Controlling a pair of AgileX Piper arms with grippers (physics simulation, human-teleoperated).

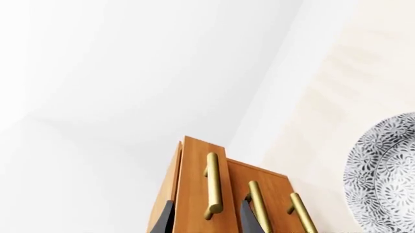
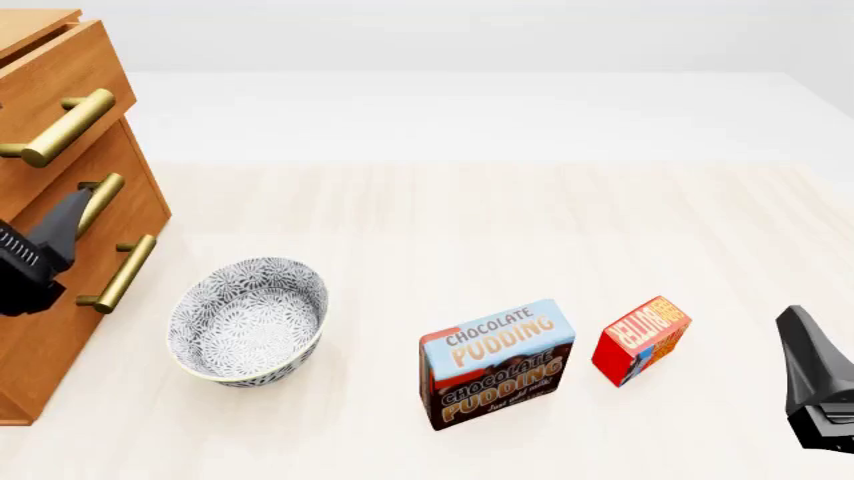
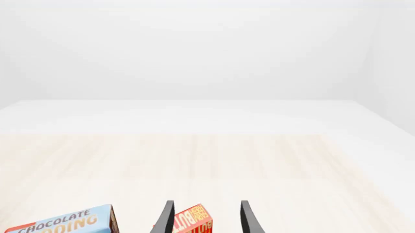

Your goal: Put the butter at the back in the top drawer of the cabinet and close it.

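Observation:
The butter (image 2: 641, 338), a small red box, lies on the table right of the pudding box. In the right wrist view the butter (image 3: 193, 221) shows between my open right gripper's (image 3: 204, 204) fingers, a little ahead of them. From the front, that right gripper (image 2: 801, 340) hovers to the butter's right. The cabinet (image 2: 54, 330) stands at the far left, and its top drawer (image 2: 60, 70) juts out a little. My left gripper (image 2: 70, 215) hangs open in front of the drawer fronts, nothing held. Its wrist view frames the top drawer's (image 1: 194, 184) brass handle (image 1: 213, 187) between the fingers of the left gripper (image 1: 207, 201).
A patterned grey bowl (image 2: 247, 320) sits just right of the cabinet and also shows in the left wrist view as the bowl (image 1: 386, 174). The Chocolate Pudding box (image 2: 497, 362) stands between bowl and butter. Two lower drawer handles (image 2: 114, 275) stick out.

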